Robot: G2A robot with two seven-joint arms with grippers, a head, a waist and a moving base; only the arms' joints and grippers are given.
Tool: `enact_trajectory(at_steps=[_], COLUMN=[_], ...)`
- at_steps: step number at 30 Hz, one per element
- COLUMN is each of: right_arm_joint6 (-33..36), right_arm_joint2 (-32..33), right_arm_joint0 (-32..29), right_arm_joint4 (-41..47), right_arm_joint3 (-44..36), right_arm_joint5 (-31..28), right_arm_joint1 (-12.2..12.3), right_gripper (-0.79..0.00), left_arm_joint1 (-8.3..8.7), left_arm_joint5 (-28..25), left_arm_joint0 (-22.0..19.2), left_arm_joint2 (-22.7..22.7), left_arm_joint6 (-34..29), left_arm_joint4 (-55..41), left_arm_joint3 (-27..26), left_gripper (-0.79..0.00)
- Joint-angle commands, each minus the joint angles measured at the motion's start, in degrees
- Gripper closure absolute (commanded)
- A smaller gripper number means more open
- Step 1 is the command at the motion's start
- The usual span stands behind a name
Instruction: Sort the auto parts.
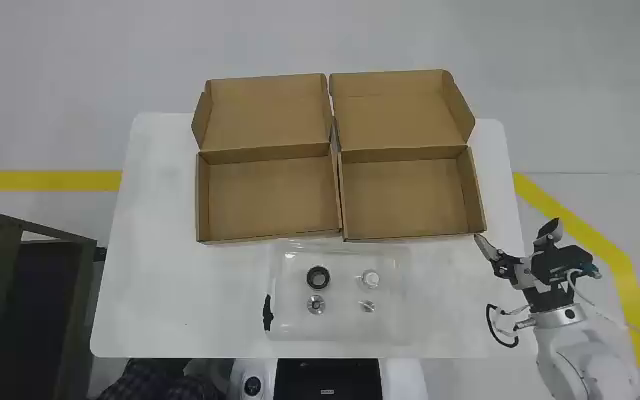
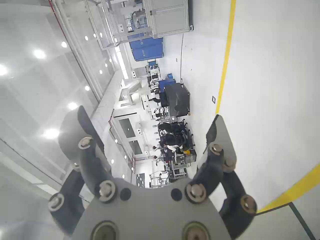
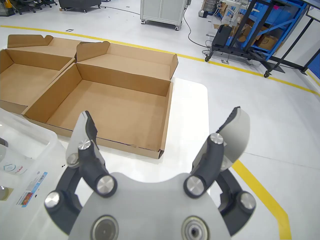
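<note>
A clear plastic tray point(image 1: 290, 325) at the table's front middle holds several small auto parts: a black ring point(image 1: 320, 276), a pale round part point(image 1: 371, 279), a grey disc point(image 1: 317, 304) and a small bolt point(image 1: 367, 306). A black part point(image 1: 266, 312) lies at the tray's left edge. Behind it stand two open cardboard boxes, the left box point(image 1: 266, 196) and the right box point(image 1: 405, 195), both with bare floors. My right gripper point(image 1: 518, 252) hovers open at the table's right front edge, near the right box point(image 3: 105, 106). My left gripper point(image 2: 147, 123) is open, facing the room away from the table.
The white table point(image 1: 150, 260) has free room left of the tray and boxes. The tray's corner point(image 3: 30, 136) lies well left of my right gripper point(image 3: 162, 123). Yellow floor tape point(image 1: 60, 180) runs past both sides of the table.
</note>
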Motion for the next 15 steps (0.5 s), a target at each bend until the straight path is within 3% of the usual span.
enact_trajectory(at_steps=[1, 15], right_arm_joint6=[0.0, 0.0], right_arm_joint2=[0.0, 0.0], right_arm_joint0=[0.0, 0.0], right_arm_joint4=[0.0, 0.0], right_arm_joint3=[0.0, 0.0], right_arm_joint5=[0.0, 0.0], right_arm_joint1=[0.0, 0.0], right_gripper=[-0.785, -0.784], left_arm_joint1=[0.0, 0.0], left_arm_joint5=[0.0, 0.0], left_arm_joint0=[0.0, 0.0], left_arm_joint2=[0.0, 0.0], left_arm_joint6=[0.0, 0.0], left_arm_joint4=[0.0, 0.0], left_arm_joint3=[0.0, 0.0], left_gripper=[-0.785, -0.785])
